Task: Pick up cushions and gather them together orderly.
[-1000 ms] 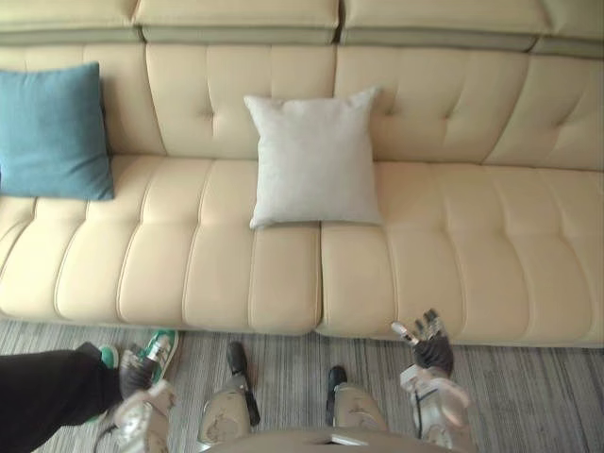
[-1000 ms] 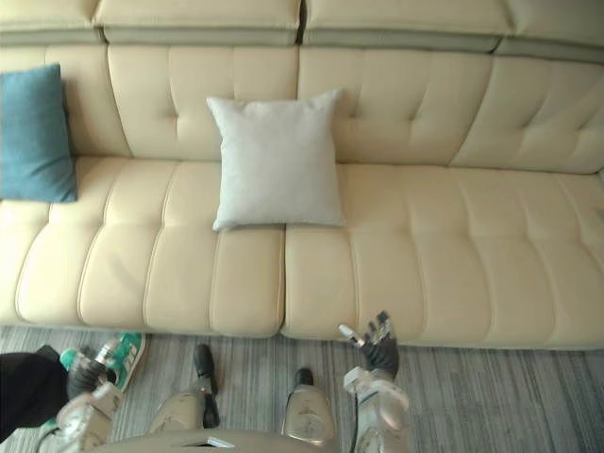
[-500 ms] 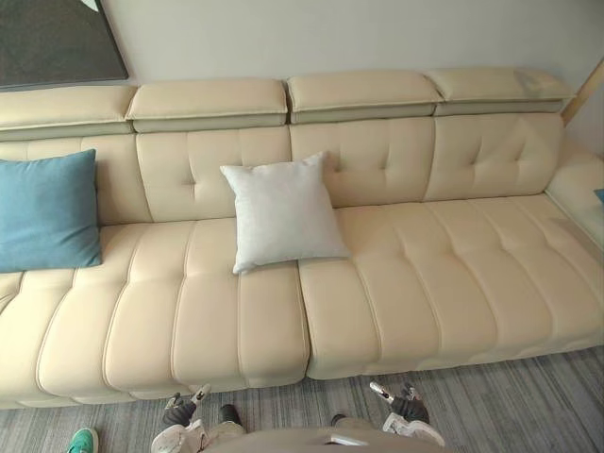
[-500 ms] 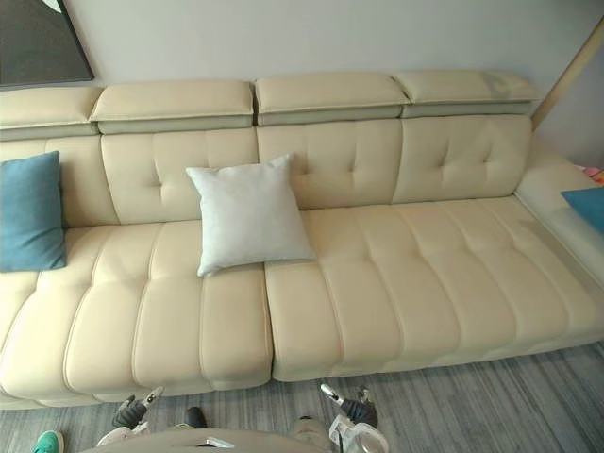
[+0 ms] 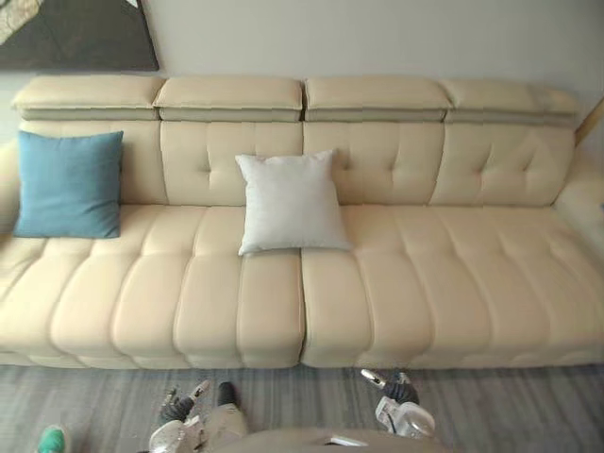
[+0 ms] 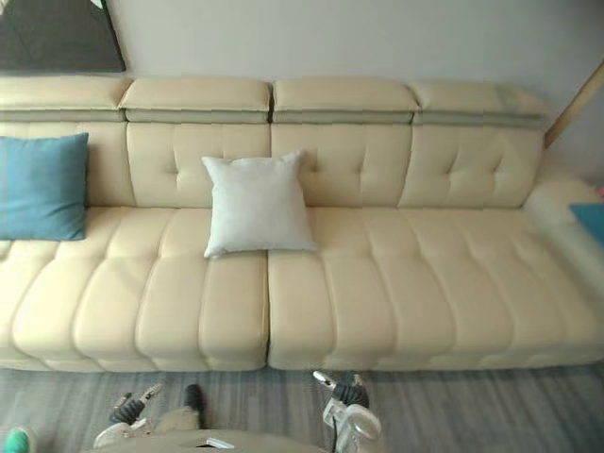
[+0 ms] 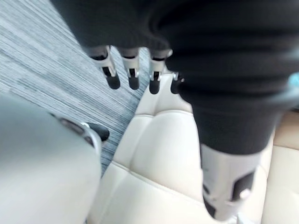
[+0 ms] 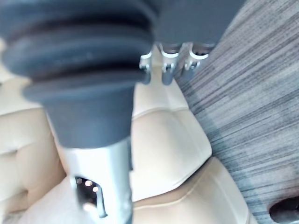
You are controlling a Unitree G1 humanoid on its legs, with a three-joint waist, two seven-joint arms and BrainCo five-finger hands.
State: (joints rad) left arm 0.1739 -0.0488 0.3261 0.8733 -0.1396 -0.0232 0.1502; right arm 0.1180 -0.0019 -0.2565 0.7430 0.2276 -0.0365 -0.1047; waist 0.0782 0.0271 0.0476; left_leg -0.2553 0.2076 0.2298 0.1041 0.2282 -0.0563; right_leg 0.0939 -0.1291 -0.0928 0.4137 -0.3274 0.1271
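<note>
White cushion (image 5: 291, 201), blue cushion (image 5: 68, 184) on sofa (image 5: 434, 283)

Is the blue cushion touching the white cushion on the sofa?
Apart. The left eye view shows a wide stretch of bare sofa between the blue cushion at the left end and the white cushion near the middle.

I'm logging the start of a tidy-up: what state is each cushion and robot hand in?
Blue cushion: leaning on the sofa back, untouched.
White cushion: leaning on the sofa back, untouched.
Left robot hand: open, empty.
Right robot hand: open, empty.
</note>
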